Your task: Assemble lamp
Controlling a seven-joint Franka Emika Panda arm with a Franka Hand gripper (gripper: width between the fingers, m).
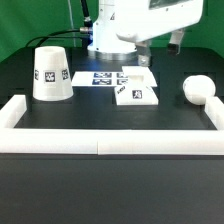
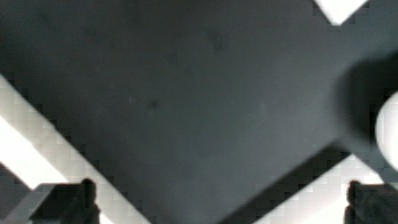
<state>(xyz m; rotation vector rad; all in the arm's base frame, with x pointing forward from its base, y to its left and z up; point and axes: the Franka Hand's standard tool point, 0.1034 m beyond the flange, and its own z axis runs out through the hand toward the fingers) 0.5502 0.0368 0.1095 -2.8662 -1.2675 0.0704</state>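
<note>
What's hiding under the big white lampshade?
The lampshade stands wide end down on the black table. Its wall covers the inside, so that cannot be seen. The bulb and base sit apart, outside it.

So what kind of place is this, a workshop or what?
Probably a robot lab test bench, not a workshop: a black table fenced by a white wall strip, a marker board of printed tags lying on it, and a robot arm near tagged lamp parts like the shade.

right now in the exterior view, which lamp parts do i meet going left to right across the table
shade → base → bulb
</note>
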